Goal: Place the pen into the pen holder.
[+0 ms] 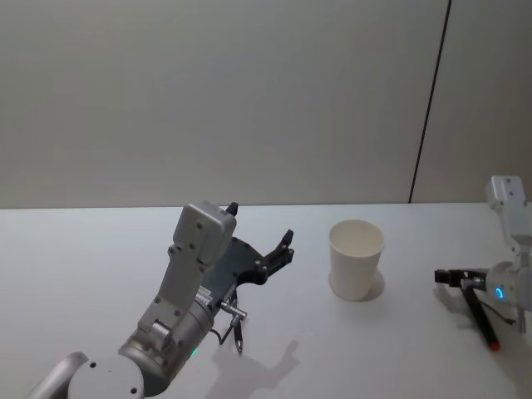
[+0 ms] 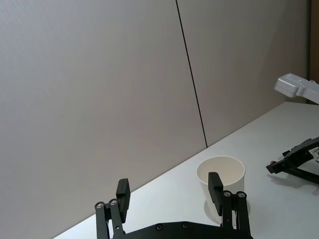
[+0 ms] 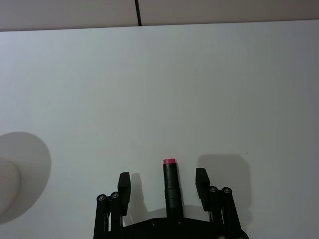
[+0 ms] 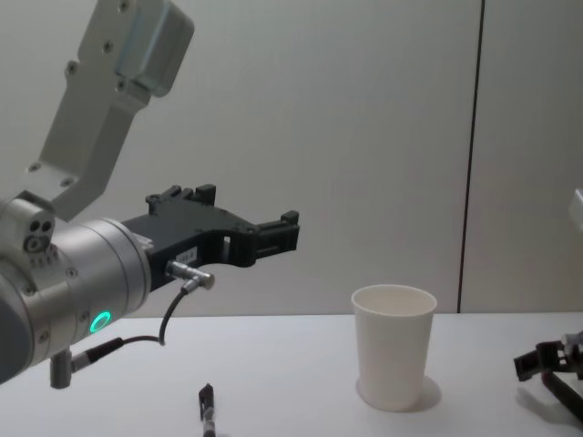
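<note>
The right gripper (image 3: 162, 175) is down at the table (image 1: 100, 266), off to the right of the cup (image 1: 357, 258) and apart from it. Its jaws stand open, and the pen (image 3: 170, 186) lies flat on the table between the two fingers, roughly in line with them, its red end reaching just past the fingertips. In the right wrist view a strip of bare table shows on each side of the pen, so neither finger touches it and the gripper has hold of nothing. The cup stands upright on the table, mouth up, between the two grippers, nearer the far edge than the near one. The left gripper (image 2: 168, 179) hangs in the air over the left part of the table, well above the surface, with its fingers pointing forward and a little toward the cup. Its jaws are wide open and it holds nothing. In the left wrist view the cup shows beyond its fingertips, with the right gripper farther off past the cup. A second pen (image 4: 208, 411), dark, lies on the table under the left arm, left of the cup and well apart from it; no gripper touches it. Behind the table stands a plain grey wall (image 1: 249, 100) with one dark vertical seam (image 1: 428, 100), which meets the table behind and to the right of the cup.
</note>
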